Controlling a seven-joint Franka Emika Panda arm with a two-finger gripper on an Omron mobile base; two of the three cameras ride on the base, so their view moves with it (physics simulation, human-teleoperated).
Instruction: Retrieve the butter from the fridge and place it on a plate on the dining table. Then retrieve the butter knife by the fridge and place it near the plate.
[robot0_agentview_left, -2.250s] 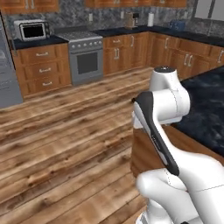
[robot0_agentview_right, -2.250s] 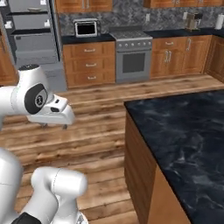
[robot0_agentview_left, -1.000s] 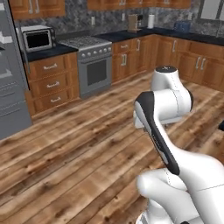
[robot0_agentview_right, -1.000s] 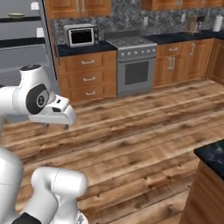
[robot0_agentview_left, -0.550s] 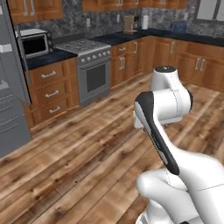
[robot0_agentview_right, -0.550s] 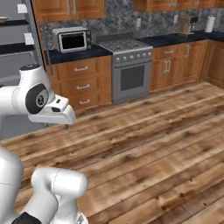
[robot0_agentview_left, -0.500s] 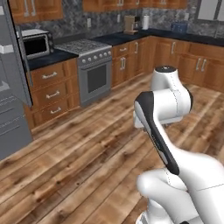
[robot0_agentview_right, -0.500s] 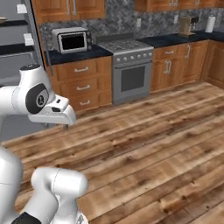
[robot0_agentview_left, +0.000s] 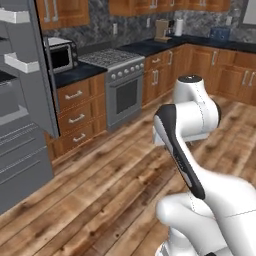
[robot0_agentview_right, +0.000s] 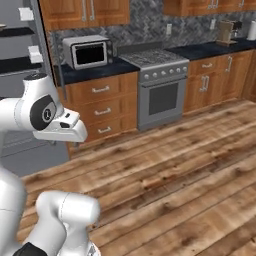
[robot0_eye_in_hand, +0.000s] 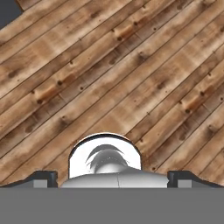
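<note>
The grey fridge (robot0_agentview_left: 22, 115) stands at the left with an upper door swung open, its inner shelves and lower drawers showing; it appears again as fridge (robot0_agentview_right: 20, 55) at the upper left of the right base view. My gripper (robot0_eye_in_hand: 112, 178) hangs open over bare wooden floor, its two dark fingertips (robot0_eye_in_hand: 43, 177) far apart with nothing between them. The arm is folded close above the base. Butter, plate, dining table and butter knife are out of view.
A microwave (robot0_agentview_left: 61, 55) sits on the dark counter beside the fridge, above wooden drawers (robot0_agentview_right: 102, 112). A steel stove (robot0_agentview_left: 125, 85) follows to the right, then more wooden cabinets (robot0_agentview_left: 200, 65). Open plank floor (robot0_agentview_right: 175, 175) lies ahead of the base.
The whole picture has shifted: the base has driven and turned, so fridge, microwave and stove loom closer and further right. The arm's pose and the open gripper are unchanged.
</note>
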